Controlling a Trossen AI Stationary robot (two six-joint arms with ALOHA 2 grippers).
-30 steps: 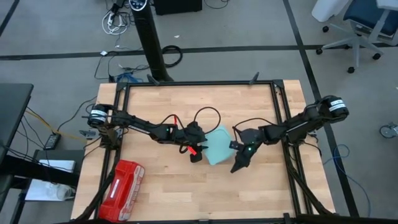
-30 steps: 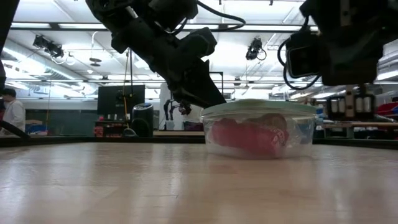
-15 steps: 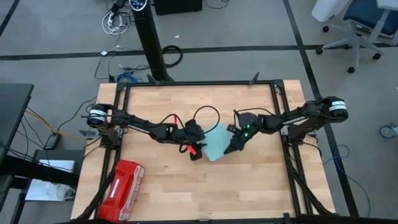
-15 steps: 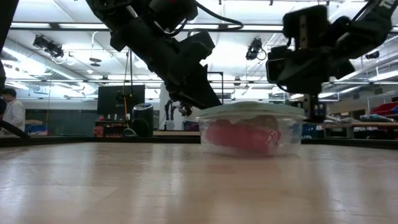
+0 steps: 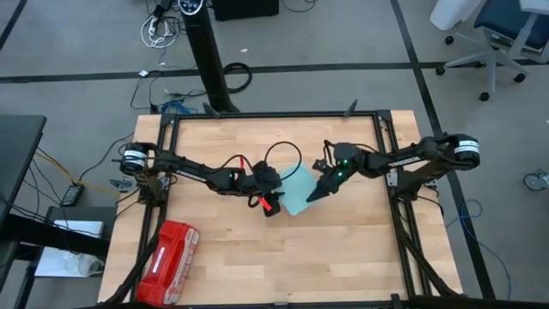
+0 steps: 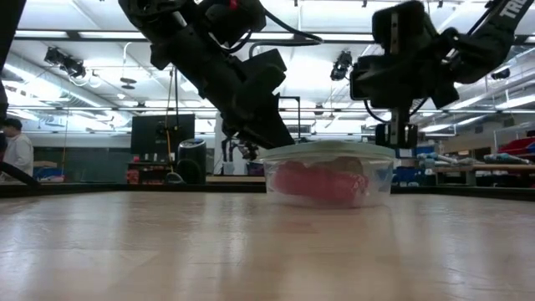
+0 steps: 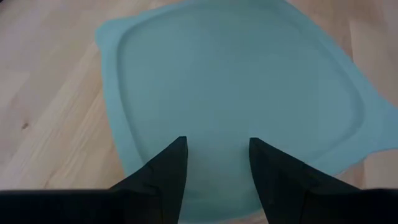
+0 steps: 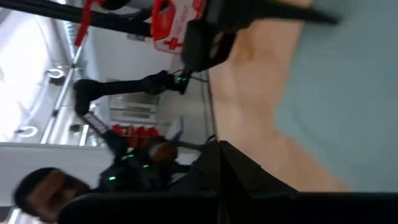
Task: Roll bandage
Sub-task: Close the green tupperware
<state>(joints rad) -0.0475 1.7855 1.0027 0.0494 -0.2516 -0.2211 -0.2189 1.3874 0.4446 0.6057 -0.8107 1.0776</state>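
We judge the rolling done: the bandage (image 6: 322,181) lies rolled inside the lidded container (image 6: 328,174) at the tabletop (image 5: 257,266) centre. Our left claw (image 7: 216,163), fingers spread and empty, hovers over the teal lid (image 7: 236,93) from nine o'clock, while our right claw (image 5: 314,195), shut on nothing, hangs at the lid's three o'clock edge.

Container (image 6: 328,174) w/ lid (image 5: 296,190) sits near table (image 5: 343,257) centre; bandage (image 6: 318,181) inside it, under lid. Left gripper (image 5: 273,209) at container's left edge, fingers (image 7: 168,174) over lid. Right gripper (image 5: 314,196) at container's right edge, above lid rim. First-aid case (image 5: 168,261) at table's front-left corner, well apart from container. Person (image 6: 15,150) in room behind table, far left.
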